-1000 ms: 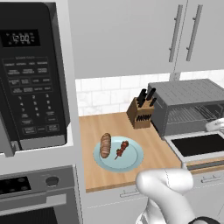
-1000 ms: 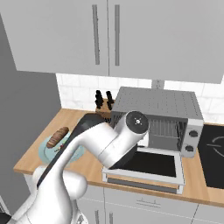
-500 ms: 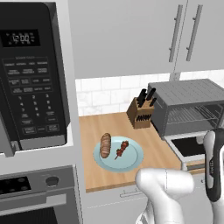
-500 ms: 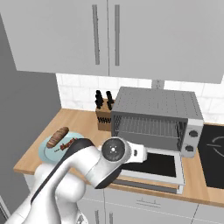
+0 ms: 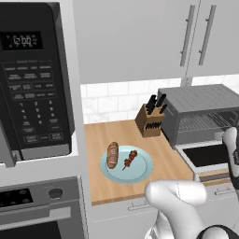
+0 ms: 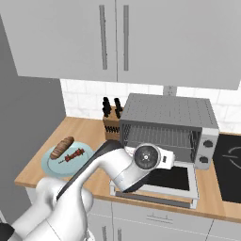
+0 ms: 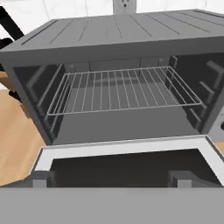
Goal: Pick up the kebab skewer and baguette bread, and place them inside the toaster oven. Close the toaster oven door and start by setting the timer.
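The microwave (image 5: 35, 84) clock reads 12:00. The brown baguette bread (image 5: 112, 155) and the red-brown kebab skewer (image 5: 129, 159) lie on a plate (image 5: 140, 173) on the bench (image 5: 98, 140). The toaster oven (image 6: 164, 127) stands with its toaster oven door (image 6: 160, 181) down. The hand (image 7: 111, 180) is spread wide, grasping nothing.

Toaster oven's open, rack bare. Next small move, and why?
Probably swing the end effector left toward the plate. The toaster oven door lies folded down, the rack is empty, the jaws stand open holding nothing, and the kebab skewer and baguette bread sit on that plate.
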Tool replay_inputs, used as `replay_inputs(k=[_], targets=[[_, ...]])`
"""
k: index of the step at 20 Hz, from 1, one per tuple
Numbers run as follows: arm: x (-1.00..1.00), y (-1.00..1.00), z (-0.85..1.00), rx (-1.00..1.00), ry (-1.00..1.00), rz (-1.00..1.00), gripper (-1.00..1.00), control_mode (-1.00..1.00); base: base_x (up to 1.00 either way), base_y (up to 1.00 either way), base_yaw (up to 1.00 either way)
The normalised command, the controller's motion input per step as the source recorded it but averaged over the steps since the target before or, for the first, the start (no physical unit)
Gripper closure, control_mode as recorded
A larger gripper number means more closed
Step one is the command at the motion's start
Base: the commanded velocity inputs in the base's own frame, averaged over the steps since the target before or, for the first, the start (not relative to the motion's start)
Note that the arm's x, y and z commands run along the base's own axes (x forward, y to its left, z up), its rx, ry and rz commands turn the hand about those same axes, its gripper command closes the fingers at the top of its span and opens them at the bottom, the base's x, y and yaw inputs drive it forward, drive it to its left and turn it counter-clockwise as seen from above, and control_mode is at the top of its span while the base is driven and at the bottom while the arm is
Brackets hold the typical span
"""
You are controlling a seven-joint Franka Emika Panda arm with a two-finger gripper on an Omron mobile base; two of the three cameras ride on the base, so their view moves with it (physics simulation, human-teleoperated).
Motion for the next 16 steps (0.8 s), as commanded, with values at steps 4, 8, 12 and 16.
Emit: replay_inputs(k=[4, 8, 12, 16], targets=[[0.42, -0.2, -0.02, 0.0, -0.13, -0.05, -1.0, -1.0, 0.0, 0.0, 0.0], [0.24, -0.01, -0.04, 0.0, -0.13, -0.08, -1.0, -1.0, 0.0, 0.0, 0.0], [0.04, 0.0, 0.0, 0.0, -0.16, -0.03, -1.0, -1.0, 0.0, 0.0, 0.0], [0.06, 0.05, -0.11, -0.05, -0.14, 0.02, -1.0, -1.0, 0.0, 0.0, 0.0]])
